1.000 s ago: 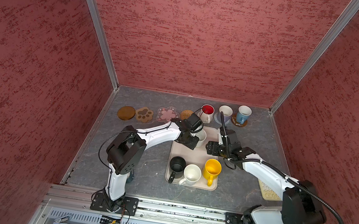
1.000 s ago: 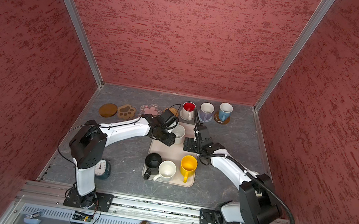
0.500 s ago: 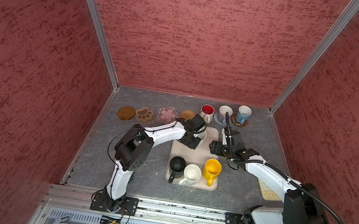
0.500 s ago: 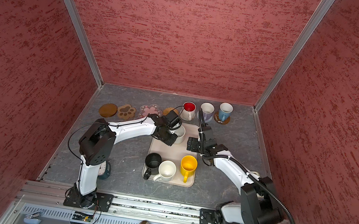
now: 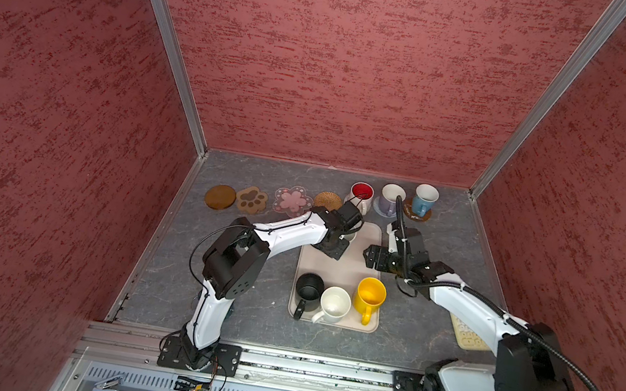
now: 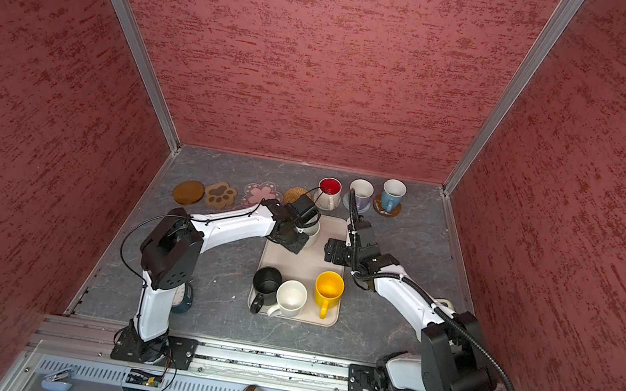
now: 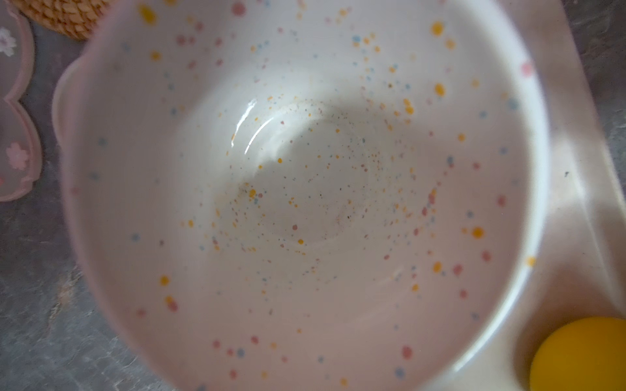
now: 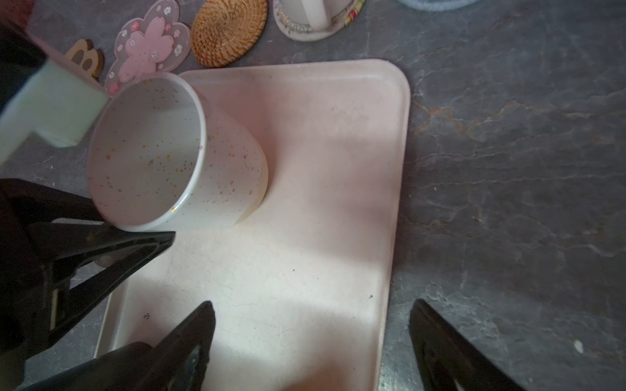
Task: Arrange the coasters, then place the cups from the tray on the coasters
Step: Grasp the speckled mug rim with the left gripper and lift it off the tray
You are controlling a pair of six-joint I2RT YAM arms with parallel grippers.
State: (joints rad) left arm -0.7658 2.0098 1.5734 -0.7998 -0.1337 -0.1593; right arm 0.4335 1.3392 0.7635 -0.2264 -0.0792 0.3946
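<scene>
**Grey veined tabletop: tray in the middle, mats along the back**

The table (image 5: 442,245) is a grey slab with pale veins. A beige tray (image 5: 342,270) lies flat near its middle. Along the back edge runs a row of coasters: a brown disc (image 5: 220,197), a paw-shaped mat (image 5: 251,199), a pink flower mat (image 5: 292,201) and a rattan round (image 5: 327,200). Next come a whitish woven mat (image 8: 298,33), a lavender round (image 5: 378,211) and a second brown disc (image 5: 407,213), these three mostly covered. A cream calculator (image 5: 468,338) lies near the right edge. A small dark object with a pale dial (image 6: 184,298) sits at the left front.
</scene>
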